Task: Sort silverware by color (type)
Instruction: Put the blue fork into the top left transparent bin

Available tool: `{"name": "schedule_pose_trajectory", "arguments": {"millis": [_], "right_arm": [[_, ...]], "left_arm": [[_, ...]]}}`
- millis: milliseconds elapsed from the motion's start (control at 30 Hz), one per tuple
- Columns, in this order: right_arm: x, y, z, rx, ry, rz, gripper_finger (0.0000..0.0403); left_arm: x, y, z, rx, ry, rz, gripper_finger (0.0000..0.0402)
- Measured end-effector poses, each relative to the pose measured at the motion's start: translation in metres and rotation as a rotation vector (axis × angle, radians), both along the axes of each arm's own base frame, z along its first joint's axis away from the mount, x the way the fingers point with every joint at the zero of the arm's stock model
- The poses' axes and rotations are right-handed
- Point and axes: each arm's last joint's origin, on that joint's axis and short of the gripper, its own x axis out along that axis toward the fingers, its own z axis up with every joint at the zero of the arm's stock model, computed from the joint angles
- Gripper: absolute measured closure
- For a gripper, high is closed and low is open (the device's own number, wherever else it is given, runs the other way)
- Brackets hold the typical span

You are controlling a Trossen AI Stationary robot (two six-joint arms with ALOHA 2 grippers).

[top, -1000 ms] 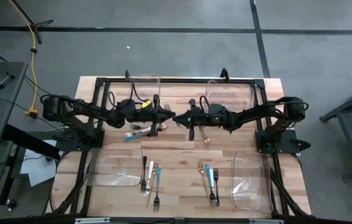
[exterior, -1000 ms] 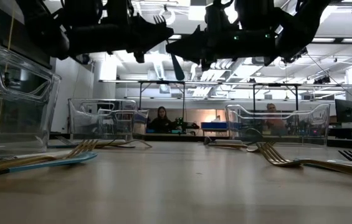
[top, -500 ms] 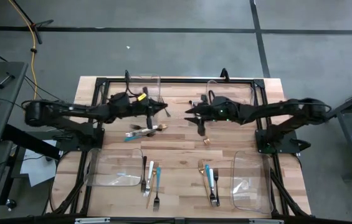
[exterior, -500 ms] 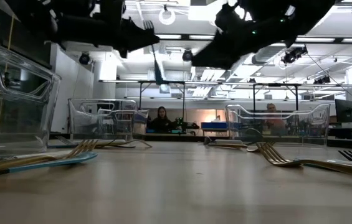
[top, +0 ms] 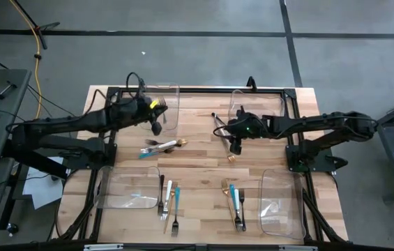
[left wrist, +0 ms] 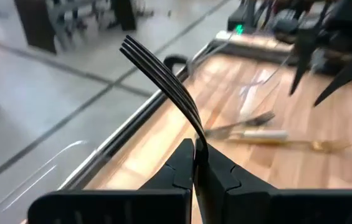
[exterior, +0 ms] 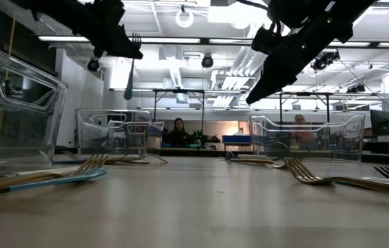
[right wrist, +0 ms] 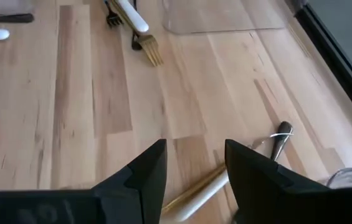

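1. The left gripper, upper left of centre in the high view, is seen clamped on a dark steel fork, its fingers pressed together on the handle with the tines pointing up and away in the left wrist view. A second ago both grippers met at the middle of the worktop; they are now well apart.
2. The fork is carried in the air over the clear rectangular plastic bin at the upper left of the worktop. In the low view it hangs from the gripper above that bin's side of the scene.
3. The right gripper, right of centre in the high view, now stands with its fingers apart and nothing between them; a second ago they were together. A hand-over from right to left is judged complete.
4. Under the right gripper a gold-and-white utensil is lying on the wood; a gold fork is seen just below it in the high view.
5. Remaining silverware is noted: a mixed pile at centre left, and groups at lower centre and lower right.
6. Judgement: sorting is at an early stage; release of the dark fork into the upper-left bin is the step in hand.
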Motion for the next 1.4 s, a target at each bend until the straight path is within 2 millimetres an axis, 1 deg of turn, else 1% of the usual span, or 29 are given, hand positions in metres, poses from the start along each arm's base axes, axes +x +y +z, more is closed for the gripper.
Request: {"name": "schedule_pose_trajectory", "arguments": {"millis": [133,233,433,567,700,900,1067,1267,1400], "right_arm": [[-0.005,0.000,0.006,0.031,-0.026,-0.034,0.0245],[-0.008,0.005,0.013,0.051,-0.051,-0.037,0.0245],[-0.020,0.016,0.027,0.009,-0.082,-0.055,0.0245],[-0.029,0.020,0.038,-0.011,-0.127,-0.065,0.0245],[-0.036,0.025,0.047,0.005,-0.168,-0.074,0.0245],[-0.037,0.026,0.046,0.025,-0.160,-0.083,0.0245],[-0.038,0.026,0.044,0.030,-0.142,-0.087,0.0245],[-0.038,0.026,0.044,0.037,-0.141,-0.091,0.0245],[-0.038,0.026,0.044,0.036,-0.140,-0.090,0.0245]], "left_arm": [[0.003,0.013,0.009,-0.062,0.139,0.061,0.0401],[0.007,0.023,0.005,-0.096,0.208,0.099,0.0401],[0.017,0.048,-0.017,-0.221,0.254,0.099,0.0401],[0.020,0.067,-0.036,-0.298,0.308,0.137,0.0401],[0.022,0.081,-0.055,-0.356,0.366,0.164,0.0401],[0.024,0.097,-0.080,-0.483,0.406,0.160,0.0402],[0.024,0.107,-0.096,-0.534,0.445,0.194,0.0402],[0.023,0.115,-0.111,-0.569,0.484,0.217,0.0395],[0.024,0.116,-0.112,-0.546,0.495,0.202,0.0383]]}}
